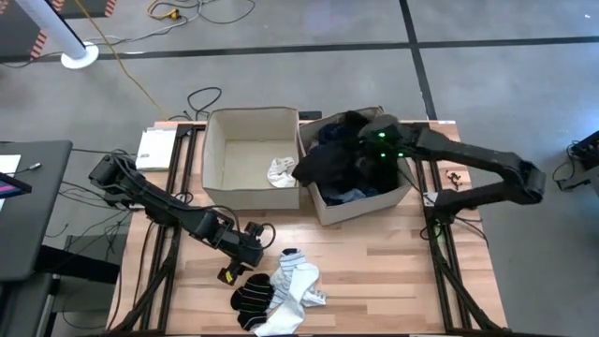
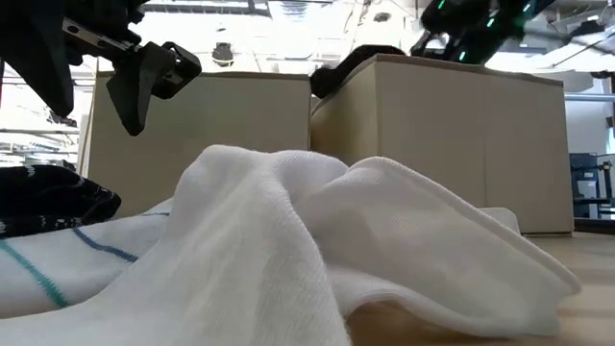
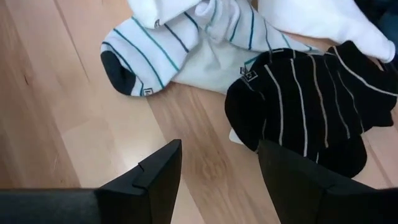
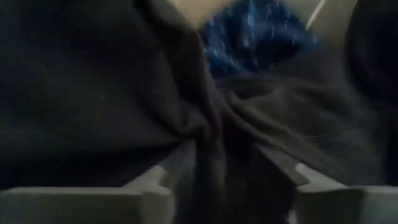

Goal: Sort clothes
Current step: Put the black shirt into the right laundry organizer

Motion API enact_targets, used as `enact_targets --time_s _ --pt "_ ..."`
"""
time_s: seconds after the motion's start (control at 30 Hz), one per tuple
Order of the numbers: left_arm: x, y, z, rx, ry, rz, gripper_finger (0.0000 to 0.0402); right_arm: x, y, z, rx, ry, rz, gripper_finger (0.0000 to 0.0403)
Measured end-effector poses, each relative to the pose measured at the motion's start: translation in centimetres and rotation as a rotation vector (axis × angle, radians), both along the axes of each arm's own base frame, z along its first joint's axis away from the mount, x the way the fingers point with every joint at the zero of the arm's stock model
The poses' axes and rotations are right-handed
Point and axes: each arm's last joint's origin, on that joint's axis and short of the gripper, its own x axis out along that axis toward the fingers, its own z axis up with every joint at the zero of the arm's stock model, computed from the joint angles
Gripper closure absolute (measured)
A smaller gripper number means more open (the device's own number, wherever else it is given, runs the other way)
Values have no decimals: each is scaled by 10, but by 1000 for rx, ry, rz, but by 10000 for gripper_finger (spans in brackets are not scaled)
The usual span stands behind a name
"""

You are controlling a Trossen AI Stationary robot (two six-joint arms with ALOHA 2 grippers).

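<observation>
Hovering my left gripper (image 3: 217,180), fingers spread and empty, over the striped black-and-white socks (image 1: 278,294) at six o'clock on the wooden table (image 1: 393,271), I watch my right gripper (image 4: 227,180) straddle a black garment (image 1: 328,161) in the right beige fabric bin (image 1: 360,201), jaws parted around a fold.

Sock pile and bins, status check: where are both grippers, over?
Left gripper open, empty, above the sock pile. Right gripper over the right bin, jaws parted around a black garment. Nothing blocking.

Socks (image 1: 278,298) on table (image 1: 393,271) before two side-by-side bins (image 1: 251,154), garments (image 1: 342,154) in right one
</observation>
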Motion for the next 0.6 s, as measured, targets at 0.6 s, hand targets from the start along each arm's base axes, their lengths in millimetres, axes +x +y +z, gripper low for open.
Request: enact_targets --time_s 0.6 --pt "7 7 2 49 -69 -5 194 35 82 31 -336 -177 445 121"
